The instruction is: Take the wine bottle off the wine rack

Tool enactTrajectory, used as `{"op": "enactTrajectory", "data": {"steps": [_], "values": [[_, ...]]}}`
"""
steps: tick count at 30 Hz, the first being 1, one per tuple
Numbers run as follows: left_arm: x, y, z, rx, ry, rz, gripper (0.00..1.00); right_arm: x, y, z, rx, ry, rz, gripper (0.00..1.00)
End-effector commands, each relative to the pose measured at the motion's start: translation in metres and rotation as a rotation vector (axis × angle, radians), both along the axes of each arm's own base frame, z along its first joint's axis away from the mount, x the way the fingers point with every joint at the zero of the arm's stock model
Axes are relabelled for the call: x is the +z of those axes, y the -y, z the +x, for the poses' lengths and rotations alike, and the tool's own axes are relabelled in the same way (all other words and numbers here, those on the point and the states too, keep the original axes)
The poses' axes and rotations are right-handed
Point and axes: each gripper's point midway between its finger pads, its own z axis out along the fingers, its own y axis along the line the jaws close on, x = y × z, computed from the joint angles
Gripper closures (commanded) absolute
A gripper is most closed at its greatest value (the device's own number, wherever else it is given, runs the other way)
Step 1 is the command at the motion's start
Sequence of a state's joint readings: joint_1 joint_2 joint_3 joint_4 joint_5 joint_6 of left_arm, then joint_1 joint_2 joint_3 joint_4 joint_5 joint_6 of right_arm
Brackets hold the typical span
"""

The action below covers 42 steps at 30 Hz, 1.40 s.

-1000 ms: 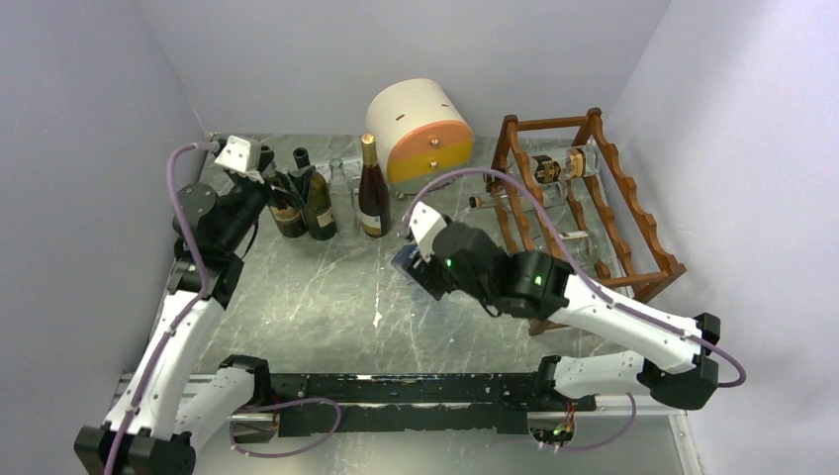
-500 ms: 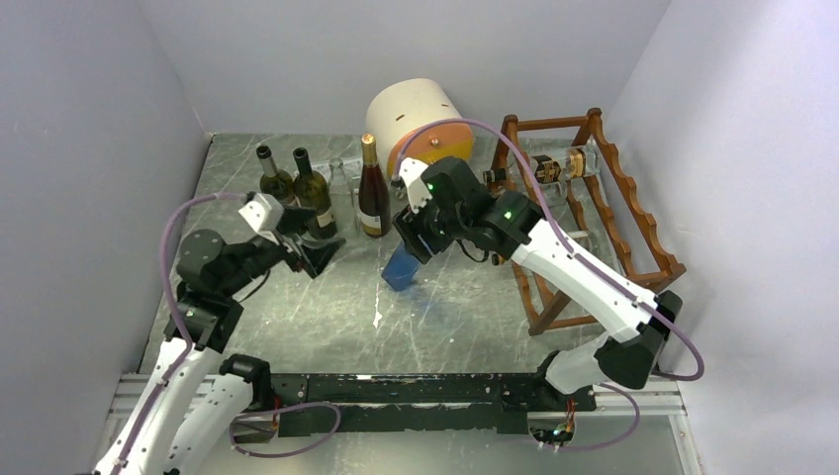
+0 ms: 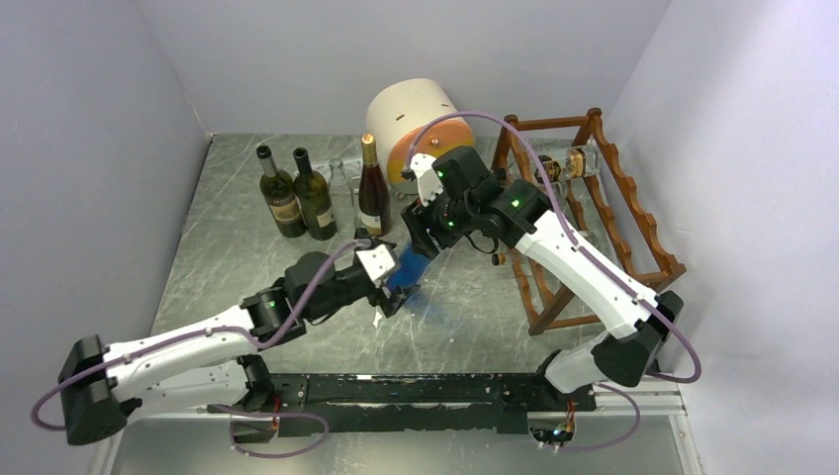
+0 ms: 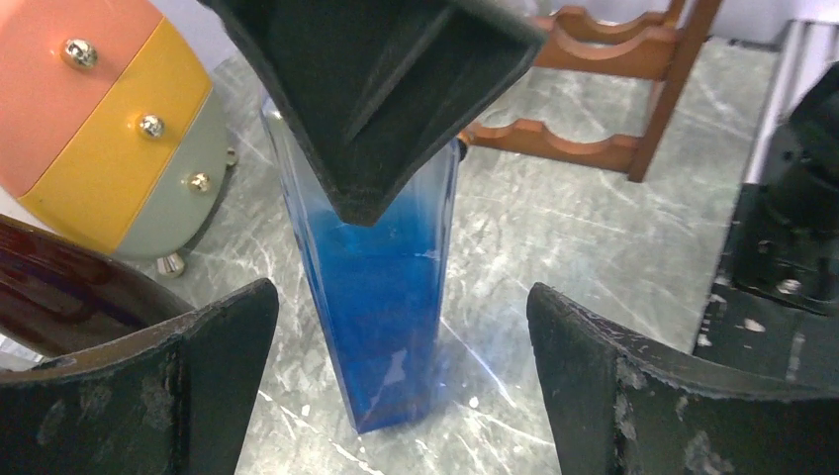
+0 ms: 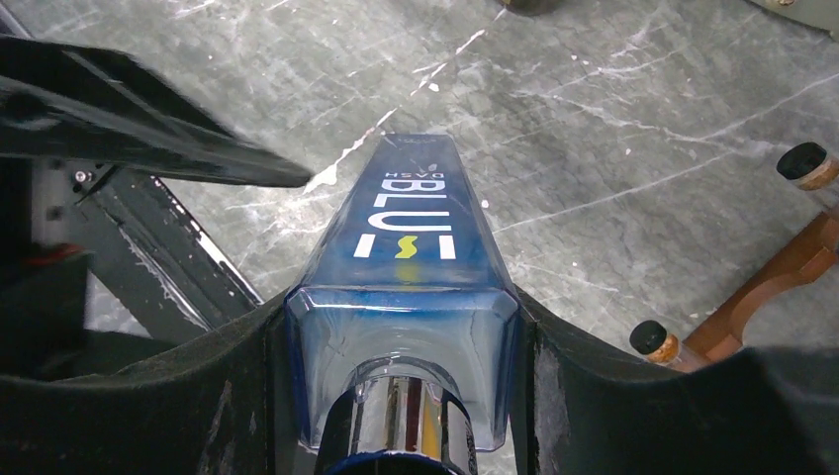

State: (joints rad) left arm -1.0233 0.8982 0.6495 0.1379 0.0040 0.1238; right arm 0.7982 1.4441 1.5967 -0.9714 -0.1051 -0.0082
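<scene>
My right gripper (image 3: 420, 233) is shut on the shoulder of a blue square glass bottle (image 3: 404, 269), marked BLUE in the right wrist view (image 5: 408, 228). The bottle leans, its base clear of the table. My left gripper (image 3: 388, 287) is open, its jaws either side of the bottle's lower part (image 4: 381, 297) without touching it. The reddish-brown wine rack (image 3: 643, 213) stands at the right. It holds a clear bottle with a dark label (image 3: 559, 163) on top, and corked necks (image 5: 806, 163) stick out lower down.
Two dark green bottles (image 3: 280, 193) (image 3: 317, 193), a clear bottle (image 3: 341, 183) and a brown bottle (image 3: 373, 188) stand at the back left. A round cream-and-orange drawer box (image 3: 420, 124) sits behind them. Walls close in on three sides.
My left arm swung from the back-left bottles to the table's middle, jaws now around the blue bottle. My right gripper carried the blue bottle back and set it more upright.
</scene>
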Motion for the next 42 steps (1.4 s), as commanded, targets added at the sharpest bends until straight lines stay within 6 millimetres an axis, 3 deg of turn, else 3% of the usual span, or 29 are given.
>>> {"op": "enactTrajectory", "data": {"steps": [1, 6, 13, 20, 22, 23, 26, 29, 31, 32, 33, 34, 37, 42], "values": [[0.014, 0.009, 0.03, 0.151, 0.148, -0.042, 0.01, 0.052, -0.007, -0.004, 0.025, 0.098, 0.171, 0.89], [0.003, 0.032, 0.039, 0.149, 0.138, -0.043, 0.01, 0.052, -0.005, -0.012, 0.051, 0.093, 0.185, 0.89], [0.004, 0.047, 0.04, 0.143, 0.147, -0.061, 0.14, 0.046, -0.002, -0.019, 0.049, 0.071, 0.19, 0.89], [0.002, 0.068, 0.036, 0.12, 0.158, -0.05, 0.1, 0.051, -0.008, -0.023, 0.048, 0.047, 0.239, 0.87], [0.003, 0.07, 0.037, 0.135, 0.164, -0.055, 0.17, 0.051, -0.008, -0.022, 0.04, 0.045, 0.243, 0.87], [0.003, 0.068, 0.039, 0.16, 0.163, -0.056, 0.26, 0.052, -0.008, -0.022, 0.032, 0.048, 0.247, 0.86], [-0.001, 0.057, 0.047, 0.238, 0.149, -0.047, 0.46, 0.056, -0.006, -0.023, 0.016, 0.054, 0.263, 0.75], [-0.003, 0.041, 0.053, 0.318, 0.129, -0.046, 0.7, 0.052, -0.004, -0.025, 0.0, 0.039, 0.267, 0.53], [-0.005, 0.033, 0.055, 0.354, 0.113, -0.043, 0.78, 0.045, -0.001, -0.027, -0.011, 0.024, 0.264, 0.45], [-0.006, 0.03, 0.055, 0.368, 0.106, -0.043, 0.79, 0.043, -0.001, -0.028, -0.014, 0.02, 0.264, 0.36], [-0.006, 0.028, 0.055, 0.377, 0.098, -0.042, 0.81, 0.04, 0.0, -0.029, -0.019, 0.016, 0.262, 0.07], [-0.005, 0.025, 0.055, 0.384, 0.092, -0.041, 0.82, 0.04, 0.002, -0.03, -0.026, 0.019, 0.267, 0.01], [-0.005, 0.018, 0.053, 0.396, 0.071, -0.048, 0.85, 0.049, 0.008, -0.029, -0.068, 0.05, 0.304, 0.0], [-0.003, -0.003, 0.056, 0.451, 0.033, -0.082, 0.85, 0.08, 0.021, -0.025, -0.154, 0.149, 0.4, 0.0]]}}
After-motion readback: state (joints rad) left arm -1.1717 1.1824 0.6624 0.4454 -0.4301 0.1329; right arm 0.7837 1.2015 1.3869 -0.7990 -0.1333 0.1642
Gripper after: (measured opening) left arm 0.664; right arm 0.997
